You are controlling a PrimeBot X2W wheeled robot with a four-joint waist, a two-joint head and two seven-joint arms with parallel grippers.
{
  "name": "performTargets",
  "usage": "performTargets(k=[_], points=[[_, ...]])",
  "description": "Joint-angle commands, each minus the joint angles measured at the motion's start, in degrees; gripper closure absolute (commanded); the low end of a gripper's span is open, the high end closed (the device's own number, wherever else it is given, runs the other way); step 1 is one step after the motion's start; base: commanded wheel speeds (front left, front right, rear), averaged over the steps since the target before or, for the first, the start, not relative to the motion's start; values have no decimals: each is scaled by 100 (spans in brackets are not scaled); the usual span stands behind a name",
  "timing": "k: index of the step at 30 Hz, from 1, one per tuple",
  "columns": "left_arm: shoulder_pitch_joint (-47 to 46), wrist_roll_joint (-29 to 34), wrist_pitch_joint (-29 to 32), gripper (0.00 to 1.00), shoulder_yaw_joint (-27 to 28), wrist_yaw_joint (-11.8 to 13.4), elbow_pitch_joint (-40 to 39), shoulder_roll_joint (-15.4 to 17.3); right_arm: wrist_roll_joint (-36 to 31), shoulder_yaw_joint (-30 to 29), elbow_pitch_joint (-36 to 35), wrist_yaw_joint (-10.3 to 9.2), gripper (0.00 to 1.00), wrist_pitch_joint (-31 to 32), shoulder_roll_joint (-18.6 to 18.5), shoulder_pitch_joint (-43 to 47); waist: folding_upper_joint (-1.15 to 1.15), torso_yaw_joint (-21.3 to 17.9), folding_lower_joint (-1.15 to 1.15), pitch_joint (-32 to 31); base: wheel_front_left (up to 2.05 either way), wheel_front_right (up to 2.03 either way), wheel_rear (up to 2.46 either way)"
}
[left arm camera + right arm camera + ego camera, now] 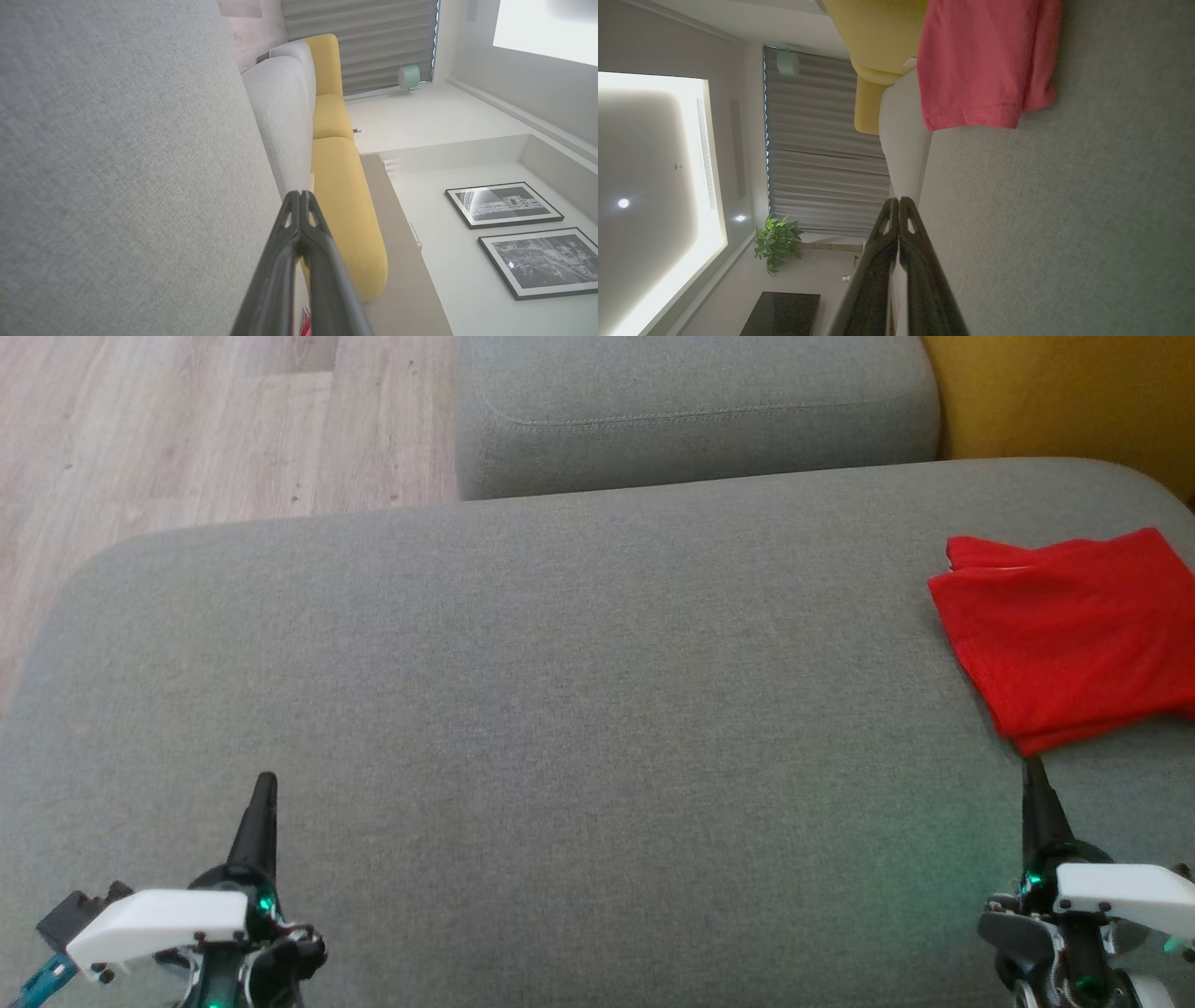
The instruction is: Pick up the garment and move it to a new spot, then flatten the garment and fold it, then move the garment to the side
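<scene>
The left gripper (265,782) and right gripper (1031,769) sit lowest in the head view, one at each bottom corner. Both point up over the grey seat (560,691). Each has its two dark fingers pressed together into a single spike with nothing between them, and the wrist views show the same: tips meeting, empty.

The garment (1064,635), a red shirt, lies at the far right of the seat, partly cut off by the picture edge. It is a flat, roughly square packet with straight edges and a layered fold along its top, so it looks folded rather than dropped. In the head view the right gripper's tip stands just below its near corner. The right wrist view shows bare seat between tip and hem, so I judge them close but not touching.

The middle of the seat is bare, which fits a working area left free. With the shirt folded and lying off to the side, and both grippers closed and parked low, the task looks at or near its end. A yellow cushion (1064,392) lies beyond the garment, and wooden floor (187,420) shows at the upper left.
</scene>
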Motion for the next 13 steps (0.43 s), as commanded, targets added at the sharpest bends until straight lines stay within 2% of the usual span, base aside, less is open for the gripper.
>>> performTargets(k=[1,13], points=[[-373,-182,41,100,210,-78,-125,85,197,64,-229,-5,100,55,-78,-368,0,1,0,11,0,0,0],[-606,-986,247,100,365,-203,0,75,979,-75,-248,-5,100,260,-71,-496,0,5,0,99,0,0,0]])
